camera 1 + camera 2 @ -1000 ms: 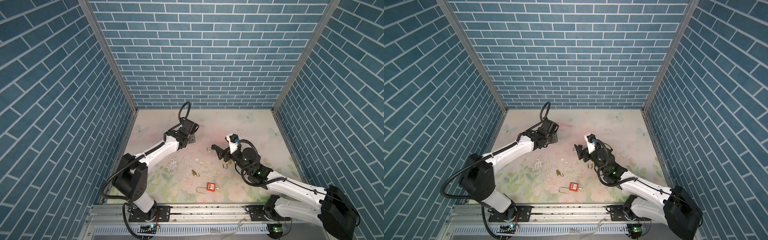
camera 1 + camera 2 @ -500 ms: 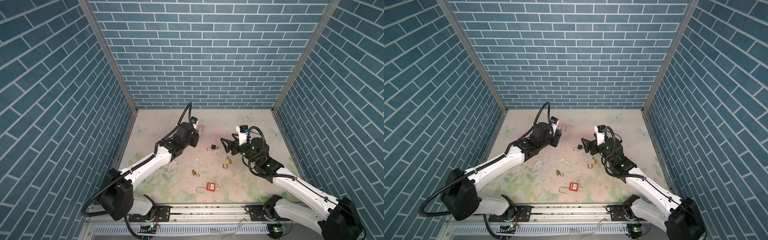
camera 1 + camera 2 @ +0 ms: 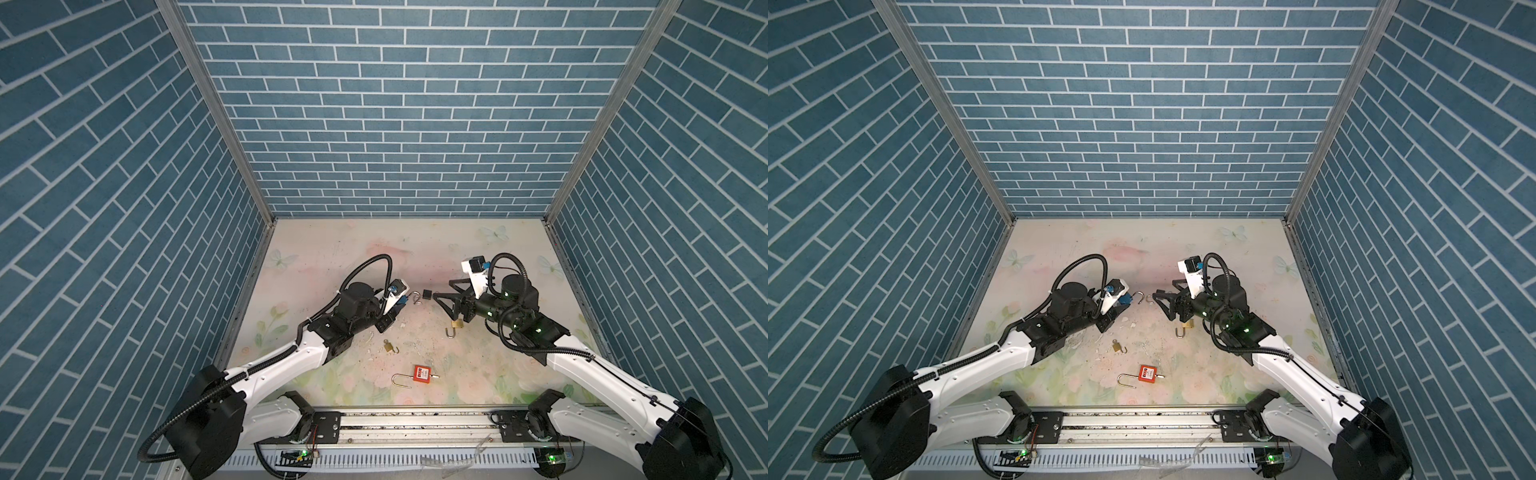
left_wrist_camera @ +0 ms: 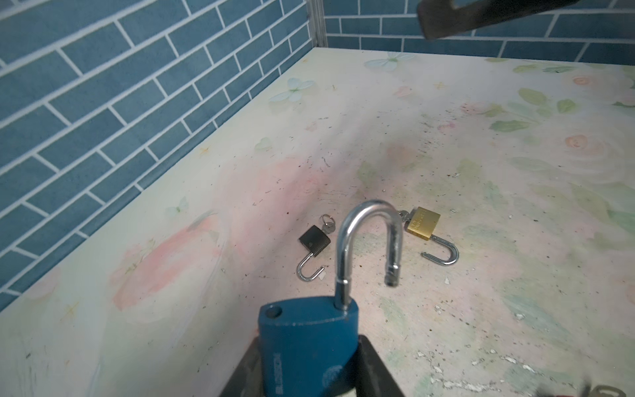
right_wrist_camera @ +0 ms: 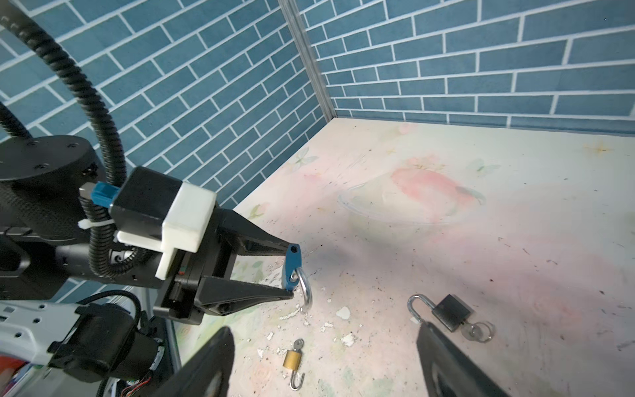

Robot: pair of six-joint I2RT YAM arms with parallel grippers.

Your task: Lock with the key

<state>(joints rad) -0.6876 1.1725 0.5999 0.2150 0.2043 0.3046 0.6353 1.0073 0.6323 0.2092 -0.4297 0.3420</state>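
Between the fingertips of the left gripper (image 5: 291,271) I have the blue padlock with the silver steel shackle (image 4: 305,343), raised off the floral-printed bench (image 3: 353,249) a little left of the middle. Its long axis runs along the gripper's reach. The body sits back between the fingers and the shackle leads outward, pointing across at the right gripper (image 3: 441,289). The shackle stands open: one leg is seated in the body, while the free end hangs clear of the hole in the body's top. The left gripper is partly closed, and its two fingers press on the opposite sides of the blue body.

My right gripper is spread wide and holds nothing. It faces the blue lock's shackle and is apart from it.

On the bench between the two grippers lies a small black padlock with an open shackle (image 3: 427,294). A silver key on a ring (image 5: 476,331) is in its keyhole. In both top views it sits just beside one right fingertip, and I cannot tell whether they touch. A brass padlock with an open shackle (image 4: 422,223) lies partly under the right gripper. A smaller brass padlock (image 3: 389,345) and a red padlock with a long shackle (image 3: 421,372) lie nearer the front rail, well apart from both grippers.
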